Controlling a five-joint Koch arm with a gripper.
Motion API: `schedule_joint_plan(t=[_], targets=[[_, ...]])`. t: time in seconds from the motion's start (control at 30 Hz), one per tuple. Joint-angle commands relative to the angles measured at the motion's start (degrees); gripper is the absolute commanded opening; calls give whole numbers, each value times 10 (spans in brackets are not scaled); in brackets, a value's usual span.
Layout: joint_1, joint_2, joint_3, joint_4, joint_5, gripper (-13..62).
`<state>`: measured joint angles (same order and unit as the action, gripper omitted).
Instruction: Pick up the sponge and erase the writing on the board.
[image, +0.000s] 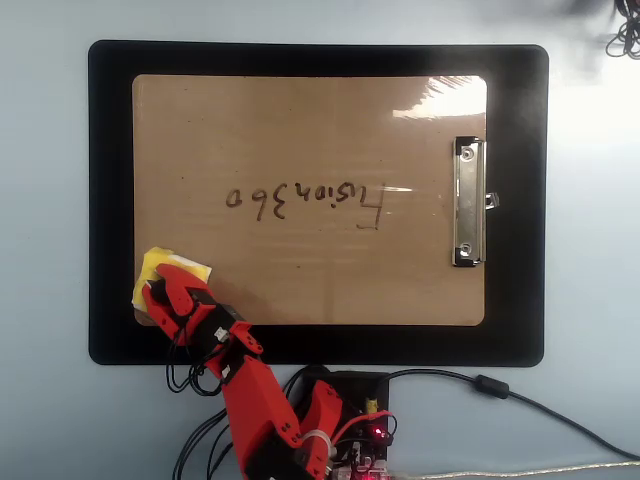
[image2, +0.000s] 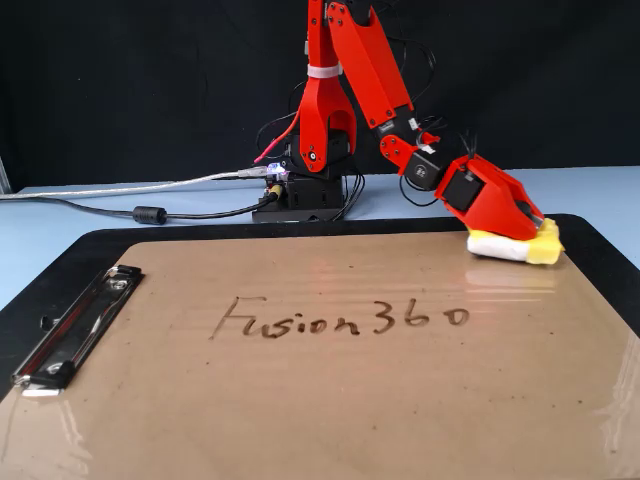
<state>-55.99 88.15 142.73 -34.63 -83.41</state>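
Observation:
The yellow sponge (image: 172, 266) lies on the near-left corner of the tan board (image: 320, 120) in the overhead view, and at the far right of the board (image2: 320, 410) in the fixed view. My red gripper (image: 160, 292) sits on top of the sponge (image2: 503, 247), covering its black knob, with its jaws drawn together over that spot. In the fixed view the gripper (image2: 530, 216) tilts down onto the sponge. The writing (image: 305, 200) "Fusion360" runs across the board's middle, well away from the sponge, and reads upright in the fixed view (image2: 340, 320).
A silver clip (image: 467, 203) holds the board's right short edge in the overhead view. The board rests on a larger black mat (image: 110, 150). The arm's base (image: 340, 400) and its cables (image: 500, 390) lie on the pale blue table.

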Motion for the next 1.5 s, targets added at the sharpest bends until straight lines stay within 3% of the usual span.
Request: schedule_joint_plan(t=[0.0, 0.17, 0.3, 0.4, 0.57, 0.77, 1.0, 1.17, 1.37, 1.47], targets=[[27, 42, 1, -25, 0, -77], [115, 104, 4, -3, 32, -77], [205, 178, -5, 126, 80, -77], [325, 214, -9, 191, 87, -78], [482, 225, -11, 235, 185, -78], [619, 192, -46, 232, 191, -78], [639, 30, -177, 229, 174, -78], [681, 55, -34, 204, 145, -78], [712, 250, 156, 191, 142, -78], [712, 137, 71, 185, 136, -78]])
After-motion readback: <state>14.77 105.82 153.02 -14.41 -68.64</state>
